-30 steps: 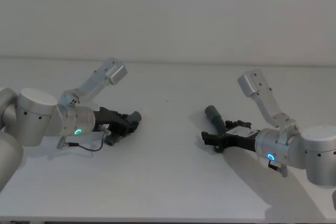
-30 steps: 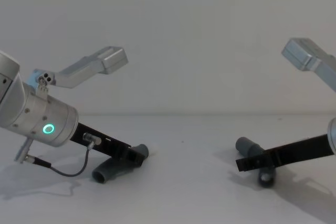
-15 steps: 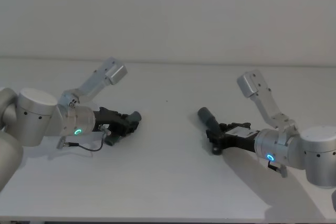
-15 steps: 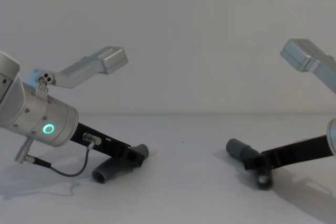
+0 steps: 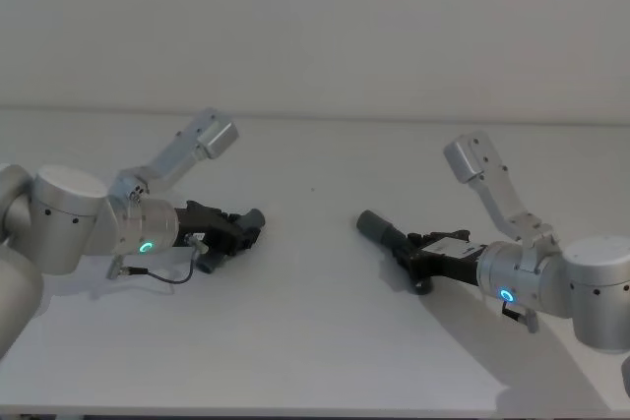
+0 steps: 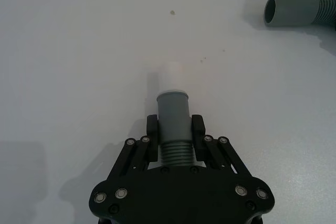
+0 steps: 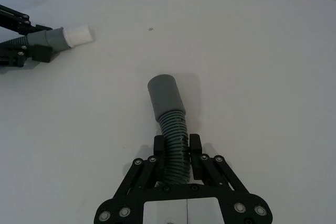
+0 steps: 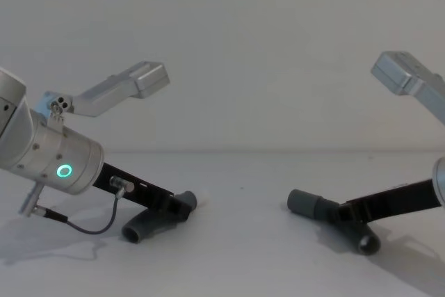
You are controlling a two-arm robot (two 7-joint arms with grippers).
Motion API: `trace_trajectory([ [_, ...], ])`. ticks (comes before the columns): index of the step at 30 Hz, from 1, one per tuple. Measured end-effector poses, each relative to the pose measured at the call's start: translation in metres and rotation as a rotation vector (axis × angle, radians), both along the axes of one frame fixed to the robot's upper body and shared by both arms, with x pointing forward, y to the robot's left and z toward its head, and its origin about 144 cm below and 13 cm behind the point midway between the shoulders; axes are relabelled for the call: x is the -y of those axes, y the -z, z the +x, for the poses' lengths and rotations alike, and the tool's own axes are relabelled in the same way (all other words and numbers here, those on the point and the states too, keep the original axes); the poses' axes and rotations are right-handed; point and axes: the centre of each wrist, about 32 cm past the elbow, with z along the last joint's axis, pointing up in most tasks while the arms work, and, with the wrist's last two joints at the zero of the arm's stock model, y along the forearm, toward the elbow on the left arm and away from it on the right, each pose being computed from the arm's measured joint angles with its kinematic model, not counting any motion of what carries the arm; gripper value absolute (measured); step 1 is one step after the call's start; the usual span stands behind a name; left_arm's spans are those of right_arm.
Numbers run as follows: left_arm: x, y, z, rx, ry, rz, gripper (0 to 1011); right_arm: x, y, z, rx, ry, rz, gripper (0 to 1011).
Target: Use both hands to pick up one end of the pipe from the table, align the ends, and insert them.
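- While the left arm lies low over the left side of the white table (image 5: 315, 341), the left gripper (image 5: 241, 228) is clamped on the white-tipped pipe piece (image 6: 173, 111). Its two black fingers (image 6: 152, 129) press on either side of the smooth grey sleeve, at its rear where the ribbed section begins.
- The white stub tip (image 6: 170, 73) sticks out ahead of the fingers and points toward the table's middle. In the chest view the piece's other end bends down behind the gripper, at the table surface or just above it; which cannot be told.
- The right gripper (image 5: 413, 248) sits low over the table's right side, closed tight around the ribbed pipe piece (image 7: 173, 129) on its corrugated section.
- The grey collar (image 7: 164, 94) of that piece juts forward past the fingertips, aimed toward the left arm.
- The tip and the collar face each other across bare table, well apart.
- A green ring light (image 8: 64, 170) glows on the left arm's silver wrist.
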Motion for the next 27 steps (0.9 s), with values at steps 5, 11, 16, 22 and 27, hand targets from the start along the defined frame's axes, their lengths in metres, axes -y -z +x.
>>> trace_trajectory([
  [5,0.0,0.0,0.0,0.0,0.0,0.0,365,0.0,0.0,0.0,0.0,0.0,0.0,279],
  [11,0.0,0.0,-0.001,0.0,0.0,0.0,365,0.0,0.0,-0.001,0.003,0.0,0.001,279],
  [16,0.0,0.001,-0.003,0.007,0.003,0.0,365,0.0,-0.001,-0.003,0.021,-0.004,0.011,279],
  [22,-0.001,-0.001,-0.005,0.032,0.013,0.0,365,0.001,-0.003,-0.008,0.068,-0.002,0.036,279],
  [27,-0.002,-0.006,-0.007,0.067,0.033,0.001,365,0.001,-0.007,-0.012,0.131,0.005,0.073,279],
])
